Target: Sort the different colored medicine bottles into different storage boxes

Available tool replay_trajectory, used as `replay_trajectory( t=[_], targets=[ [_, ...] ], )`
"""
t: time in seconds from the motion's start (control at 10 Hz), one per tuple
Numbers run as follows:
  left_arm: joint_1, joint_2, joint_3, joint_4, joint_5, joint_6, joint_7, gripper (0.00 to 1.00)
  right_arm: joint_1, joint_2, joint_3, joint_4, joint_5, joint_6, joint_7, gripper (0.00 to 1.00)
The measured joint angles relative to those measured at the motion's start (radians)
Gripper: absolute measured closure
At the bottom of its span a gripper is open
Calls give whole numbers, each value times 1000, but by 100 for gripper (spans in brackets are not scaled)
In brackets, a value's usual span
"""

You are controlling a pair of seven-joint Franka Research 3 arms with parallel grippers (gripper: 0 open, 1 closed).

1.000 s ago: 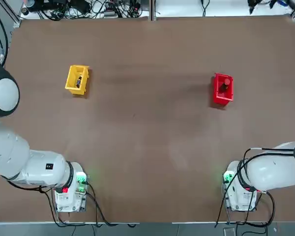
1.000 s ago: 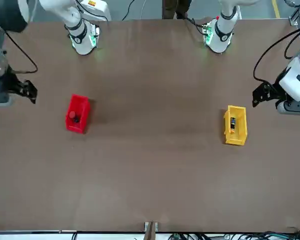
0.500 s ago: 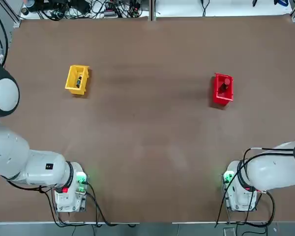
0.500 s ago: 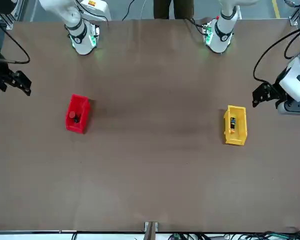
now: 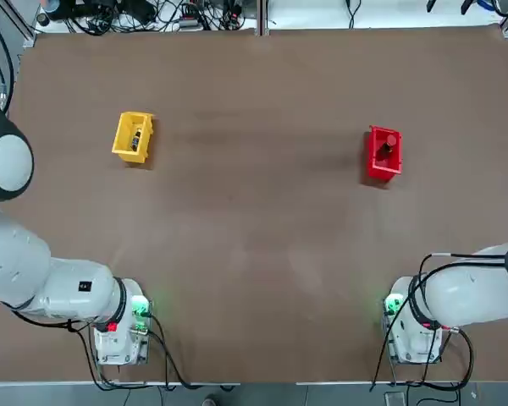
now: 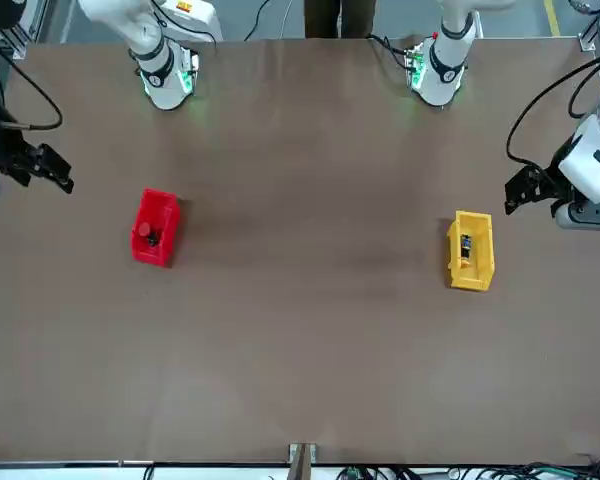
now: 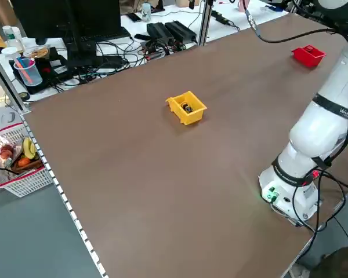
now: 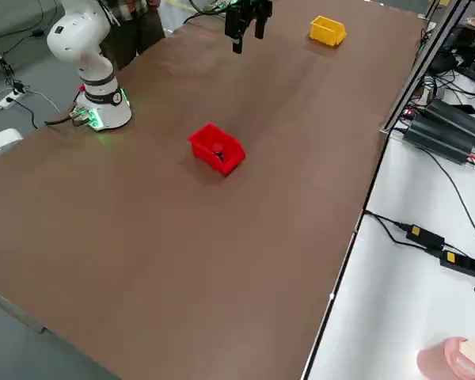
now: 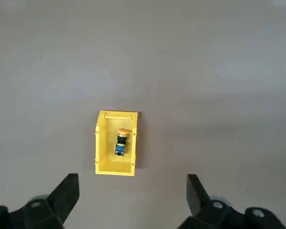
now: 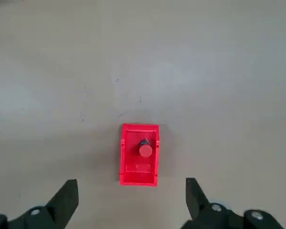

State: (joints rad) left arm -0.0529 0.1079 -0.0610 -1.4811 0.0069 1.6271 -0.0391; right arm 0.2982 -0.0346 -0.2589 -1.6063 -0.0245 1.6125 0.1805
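Sorting looks done: the tiny dark orange-capped bottle (image 9: 121, 141) lies in the yellow plastic bin (image 9: 102, 143), the red-capped bottle (image 10: 145, 150) apparently upright in the red bin (image 10: 127, 162). Our left gripper (image 9: 132, 198) and right gripper (image 10: 131, 200), both spread wide, should withdraw high.

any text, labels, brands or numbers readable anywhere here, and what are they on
No text can be read in any view.
Orange-capped bottle in the yellow box: it has a blue label, too small to read.
Red-capped bottle in the red box: no label shows.
Left arm base: a small dark badge, too small to read.
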Motion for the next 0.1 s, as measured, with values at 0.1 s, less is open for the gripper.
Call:
replay_trajectory(
  t=[0.1],
  targets=[
    [0, 0, 0, 0, 0, 0, 0, 0, 0, 0, 0, 0, 0, 1, 0, 0]
  ],
)
